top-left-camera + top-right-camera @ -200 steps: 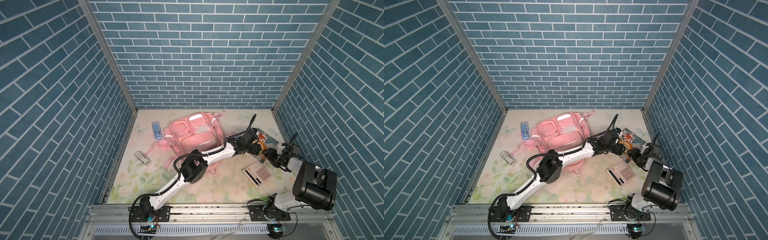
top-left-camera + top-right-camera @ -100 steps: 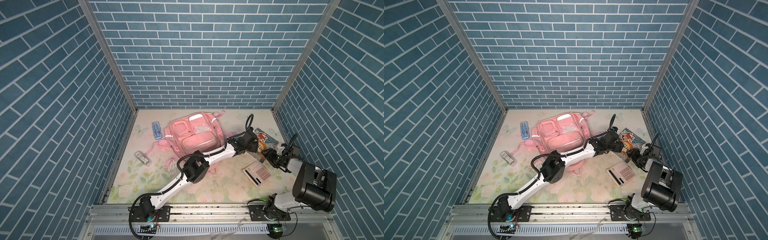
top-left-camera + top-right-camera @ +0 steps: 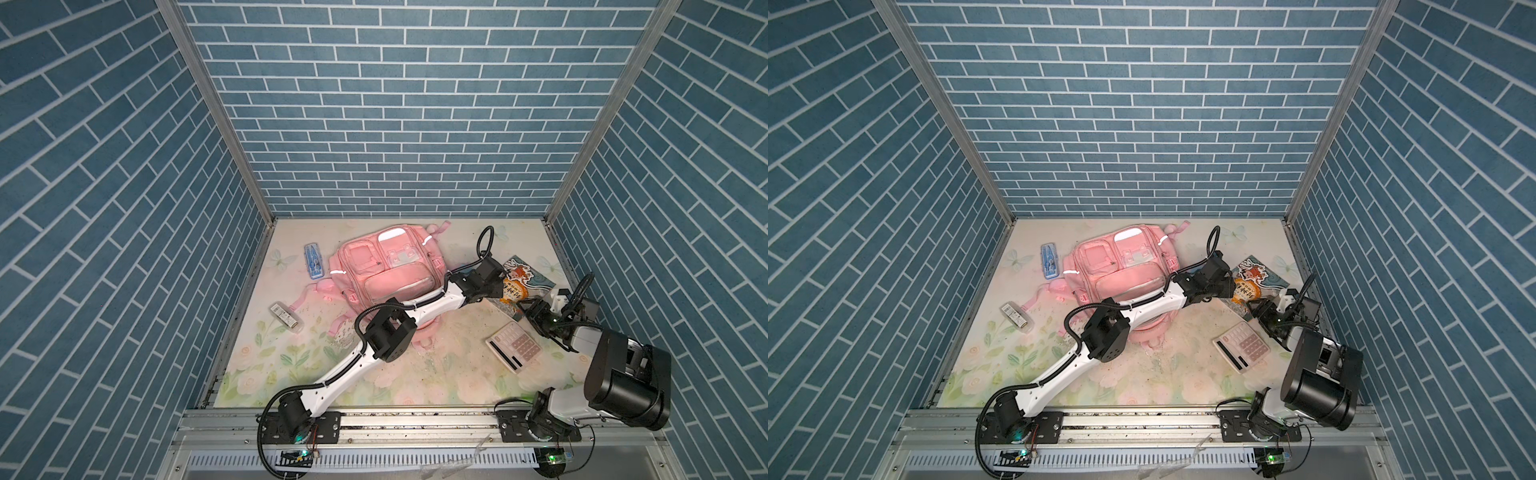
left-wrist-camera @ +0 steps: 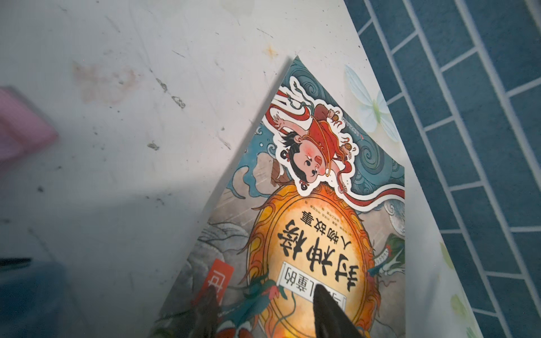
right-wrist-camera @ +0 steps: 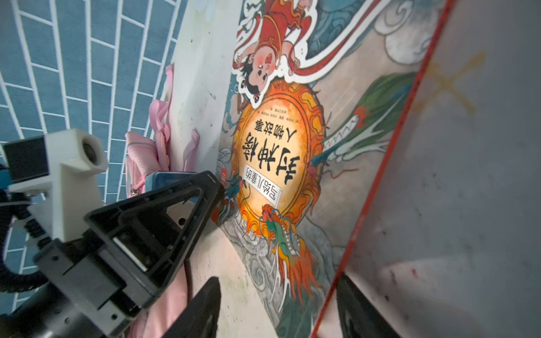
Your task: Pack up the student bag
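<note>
The student bag, a pink backpack, lies flat at the back middle, pockets facing up. To its right lies a picture book with an orange medallion on the cover. My left gripper reaches across to the book's bag-side edge, open, both fingertips over the cover. My right gripper is open at the book's near corner, with the red spine edge running between its fingers.
A white and pink calculator lies just in front of the book, beside the right arm. A blue transparent case and a small clear box lie left of the bag. Brick walls close in on three sides.
The left gripper's jaws have narrowed over the book cover, and the left arm has shifted slightly. The right arm has hardly moved.
</note>
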`<state>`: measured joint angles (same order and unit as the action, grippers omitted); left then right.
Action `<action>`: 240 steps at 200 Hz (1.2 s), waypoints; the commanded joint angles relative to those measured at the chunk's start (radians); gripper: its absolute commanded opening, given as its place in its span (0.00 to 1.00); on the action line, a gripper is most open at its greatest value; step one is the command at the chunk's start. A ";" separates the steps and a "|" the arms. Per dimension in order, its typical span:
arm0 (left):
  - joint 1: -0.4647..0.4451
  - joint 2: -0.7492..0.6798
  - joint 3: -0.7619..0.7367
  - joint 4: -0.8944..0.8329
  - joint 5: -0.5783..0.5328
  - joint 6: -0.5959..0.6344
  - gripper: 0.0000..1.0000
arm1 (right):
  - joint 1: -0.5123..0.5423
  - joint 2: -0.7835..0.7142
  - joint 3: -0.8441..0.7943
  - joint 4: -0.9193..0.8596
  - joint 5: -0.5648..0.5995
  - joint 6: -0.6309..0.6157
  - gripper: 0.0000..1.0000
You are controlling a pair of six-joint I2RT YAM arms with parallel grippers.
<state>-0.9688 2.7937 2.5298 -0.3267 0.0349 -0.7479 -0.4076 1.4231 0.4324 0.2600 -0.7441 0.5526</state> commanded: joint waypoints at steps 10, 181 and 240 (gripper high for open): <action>0.008 0.055 0.003 -0.080 0.022 -0.025 0.52 | 0.003 -0.005 -0.047 0.233 -0.067 0.153 0.60; 0.021 -0.036 -0.031 -0.001 0.142 0.034 0.55 | 0.050 0.079 -0.004 0.229 -0.035 0.167 0.01; 0.023 -0.374 -0.170 0.034 0.151 0.267 0.64 | 0.051 -0.106 0.285 -0.328 0.120 -0.168 0.00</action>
<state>-0.9474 2.5984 2.3772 -0.3027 0.1875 -0.6262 -0.3576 1.3708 0.6003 0.1867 -0.6994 0.5869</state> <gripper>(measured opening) 0.628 0.070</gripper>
